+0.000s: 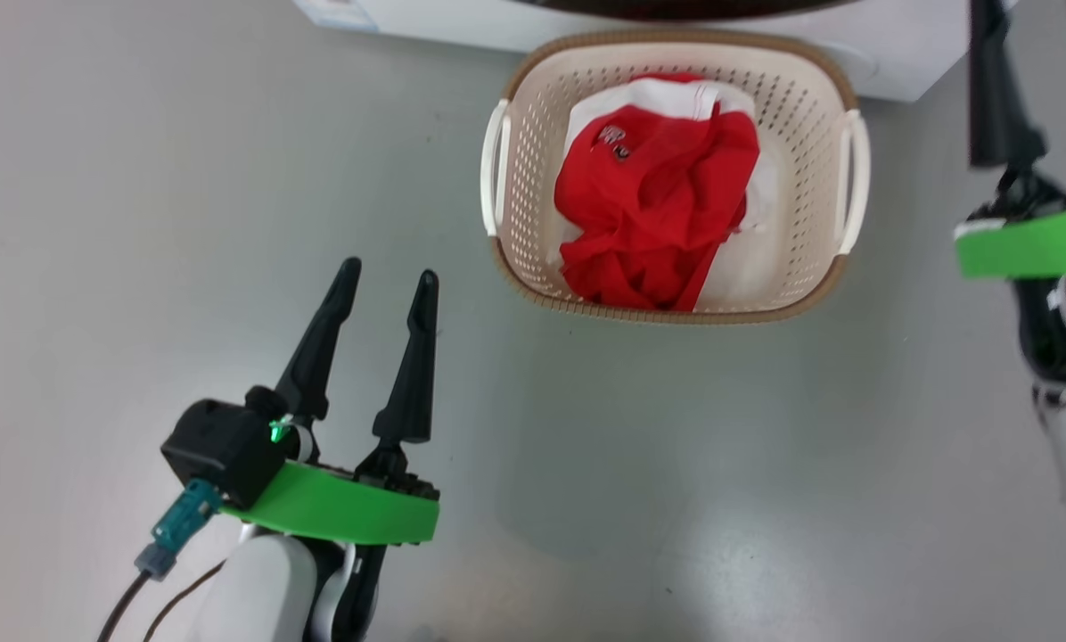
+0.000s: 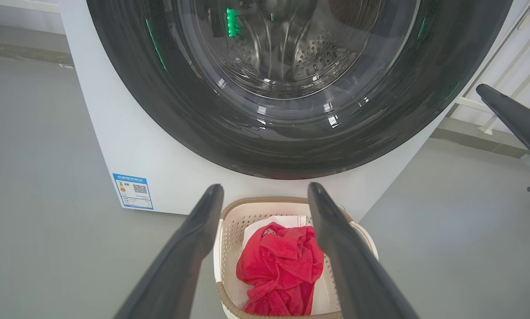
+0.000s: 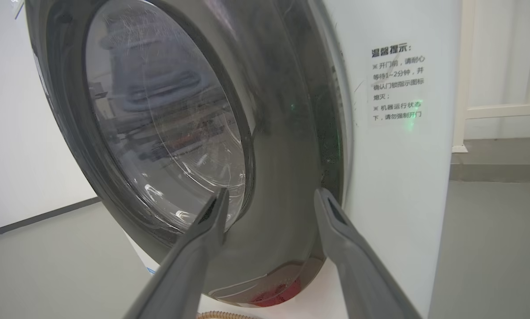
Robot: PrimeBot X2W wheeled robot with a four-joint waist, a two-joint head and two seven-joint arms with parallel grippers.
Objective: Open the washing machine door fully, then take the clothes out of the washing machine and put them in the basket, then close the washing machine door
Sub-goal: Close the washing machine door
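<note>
Red clothes (image 1: 653, 209) lie heaped in the basket (image 1: 809, 116) in the head view: bright crumpled fabric with small white lettering near the far-left corner and a white cloth under and behind it. The heap stretches from the basket's far wall to its near wall. That cream, perforated basket with a brown rim stands on the grey floor (image 1: 141, 178) just in front of the washing machine (image 1: 462, 22). Its long axis runs left to right along the machine's front, with a white handle at each short end. The left gripper (image 1: 389, 270) hovers over bare floor, near the basket's left side but apart from it, fingers spread and pointing up the view. In the left wrist view those parted fingers hold nothing and frame the basket and clothes below. Beyond them is the washing machine door (image 2: 291, 146), a wide glossy black ring around clear glass that shows the perforated drum; it lies flat against the white front and faces out over the basket. A blue label sticker (image 2: 133, 191) sits low on the front's left. In the right wrist view the right gripper (image 3: 271, 192) has its fingers apart and empty, pointing at the door's lower rim and close to it; whether they touch it cannot be told. A red glint shows at the rim's bottom edge.
</note>
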